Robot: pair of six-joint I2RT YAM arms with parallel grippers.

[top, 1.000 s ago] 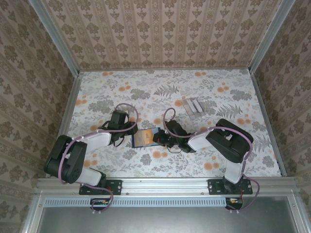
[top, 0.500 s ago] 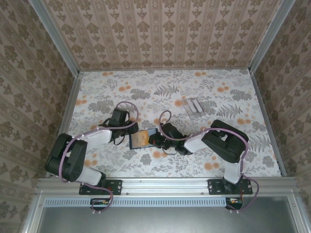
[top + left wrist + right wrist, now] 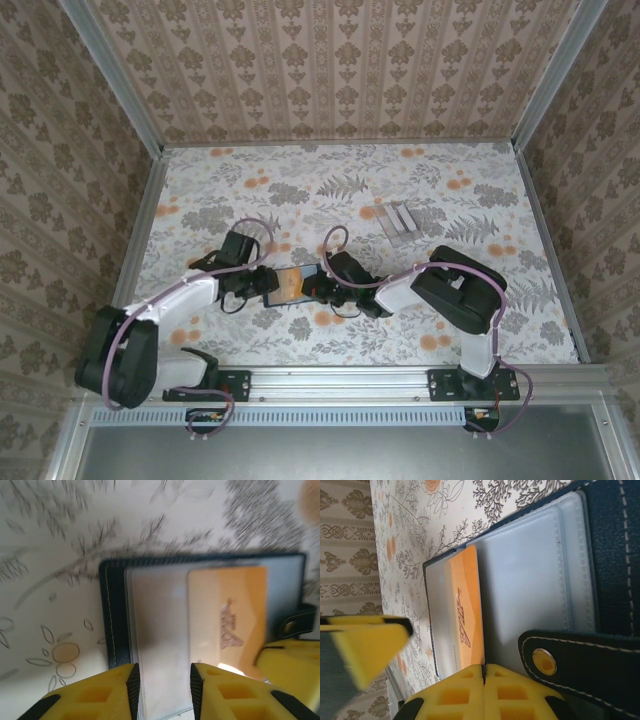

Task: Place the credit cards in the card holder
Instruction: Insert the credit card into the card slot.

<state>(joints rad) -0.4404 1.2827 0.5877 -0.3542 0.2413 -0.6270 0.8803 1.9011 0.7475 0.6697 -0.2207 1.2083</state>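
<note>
The card holder (image 3: 293,284) lies open on the flowered table, its dark navy cover (image 3: 114,615) framing clear sleeves (image 3: 530,575). An orange credit card (image 3: 227,620) (image 3: 467,605) lies flat across the sleeves. My left gripper (image 3: 266,283) (image 3: 162,682) is open at the holder's left end, its yellow fingers astride a sleeve edge. My right gripper (image 3: 326,287) (image 3: 484,672) is shut at the right end, its tips against the orange card's edge beside the snap tab (image 3: 570,655). Two or three grey cards (image 3: 398,220) lie apart at the back right.
Patterned walls with metal corner posts (image 3: 140,110) enclose the table on three sides. Both arms' cables loop above the holder (image 3: 335,240). Open tabletop stretches behind the holder toward the back wall.
My left gripper has moved toward the front at the holder's left end. My right gripper has slid left, and the holder has shifted slightly left with it.
</note>
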